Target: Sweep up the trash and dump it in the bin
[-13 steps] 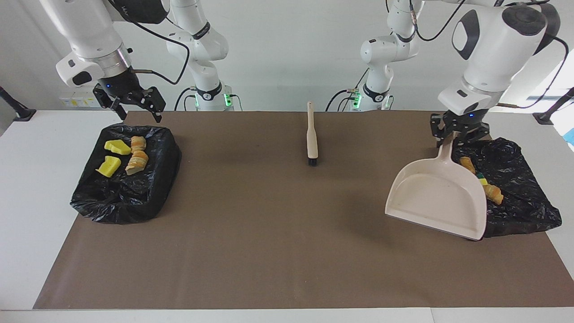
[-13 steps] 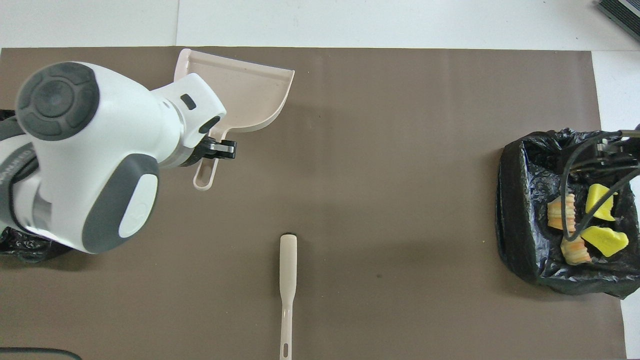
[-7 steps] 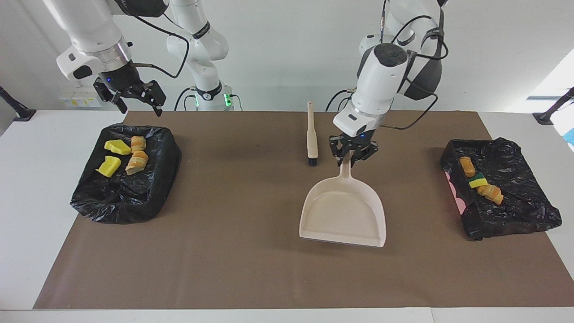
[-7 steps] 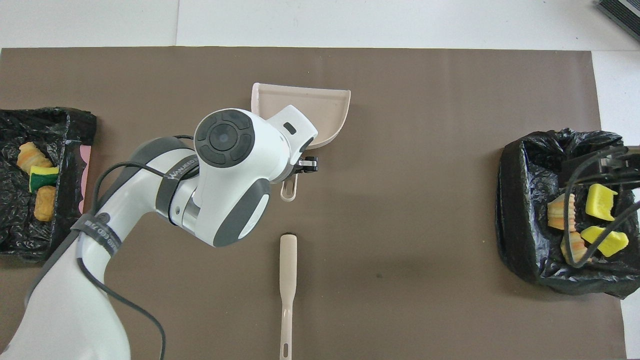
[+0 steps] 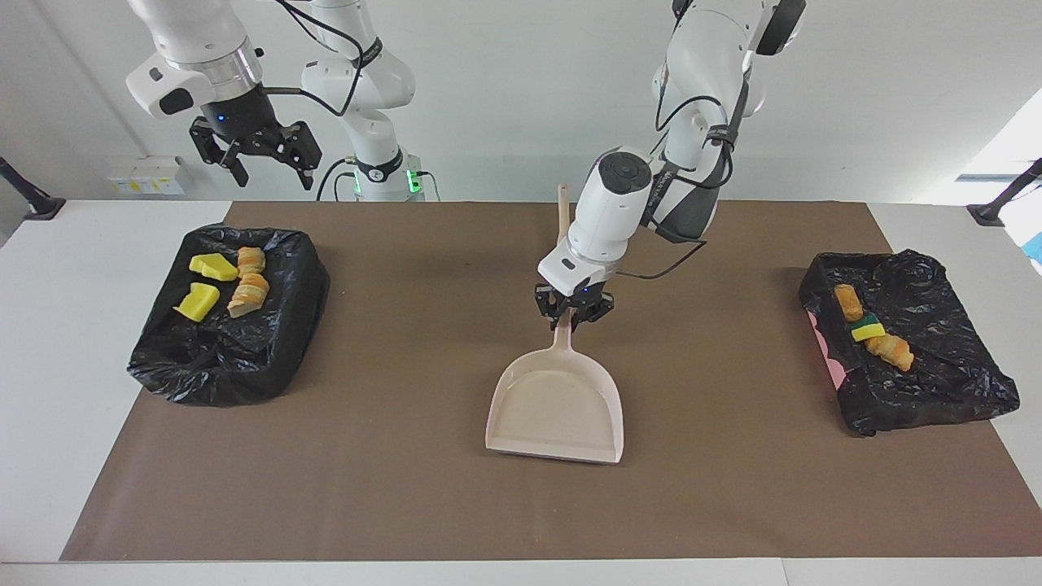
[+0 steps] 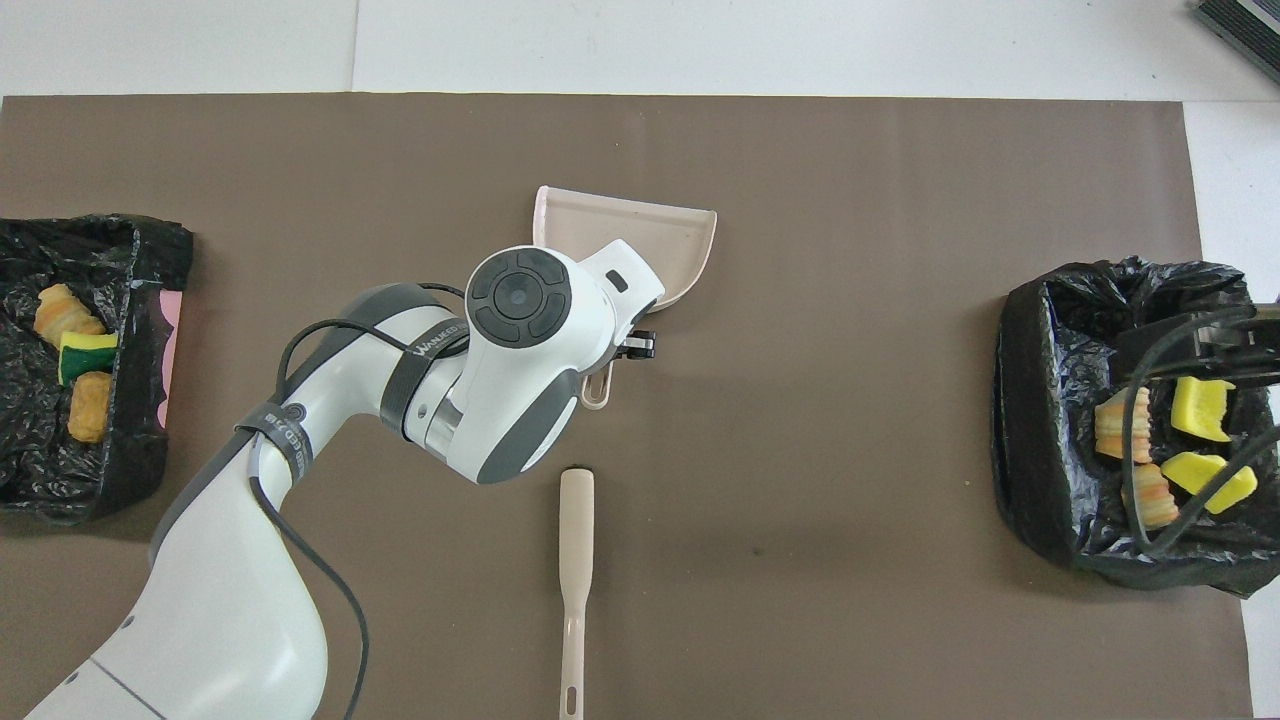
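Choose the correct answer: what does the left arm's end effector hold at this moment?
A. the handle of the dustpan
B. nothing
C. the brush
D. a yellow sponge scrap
A: the left end effector is shut on the handle of the beige dustpan over the middle of the table, while the brush lies free on the mat.

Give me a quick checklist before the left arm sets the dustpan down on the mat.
1. Left end effector shut on dustpan handle: ok.
2. Dustpan empty, no scraps left in it: ok.
3. Brown mat under the dustpan free of scraps: ok.
4. Brush apart from the dustpan: ok.
5. Right end effector open, raised by its bin, out of the way: ok.
6. Dustpan touching the mat yet: cannot tell.
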### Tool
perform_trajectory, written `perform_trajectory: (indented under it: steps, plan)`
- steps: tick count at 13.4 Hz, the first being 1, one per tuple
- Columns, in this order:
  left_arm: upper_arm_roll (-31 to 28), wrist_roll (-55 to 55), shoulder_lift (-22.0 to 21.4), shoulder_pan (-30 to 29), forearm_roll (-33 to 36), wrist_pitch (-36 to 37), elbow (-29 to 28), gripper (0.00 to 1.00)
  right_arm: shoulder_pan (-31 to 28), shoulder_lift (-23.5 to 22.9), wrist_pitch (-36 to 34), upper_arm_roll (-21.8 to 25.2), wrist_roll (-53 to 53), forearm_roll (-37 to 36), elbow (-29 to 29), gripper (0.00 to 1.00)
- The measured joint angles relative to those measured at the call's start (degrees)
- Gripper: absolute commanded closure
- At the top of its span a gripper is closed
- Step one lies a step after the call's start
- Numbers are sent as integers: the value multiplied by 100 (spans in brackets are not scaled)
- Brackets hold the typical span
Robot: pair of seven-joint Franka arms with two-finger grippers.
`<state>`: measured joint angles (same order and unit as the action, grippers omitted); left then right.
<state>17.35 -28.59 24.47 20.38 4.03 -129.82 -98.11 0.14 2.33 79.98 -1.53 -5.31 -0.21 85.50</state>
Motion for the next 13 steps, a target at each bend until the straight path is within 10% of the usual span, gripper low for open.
perform_trajectory:
  steps: [4, 5, 7, 13]
  plan:
    - [-7, -483, 20, 33, 46, -53, 8, 100, -6, 103, 0, 55, 0, 11, 173, 0]
    - [-5, -543, 20, 37, 46, -53, 5, 82, -15, 122, 0, 70, 0, 11, 201, 0]
    - [-4, -580, 23, 40, 47, -53, 1, 0, -26, 147, 0, 73, 0, 12, 222, 0]
    - [-124, -661, -42, -103, 50, 6, 34, 0, -24, 165, 0, 68, 0, 14, 246, 0]
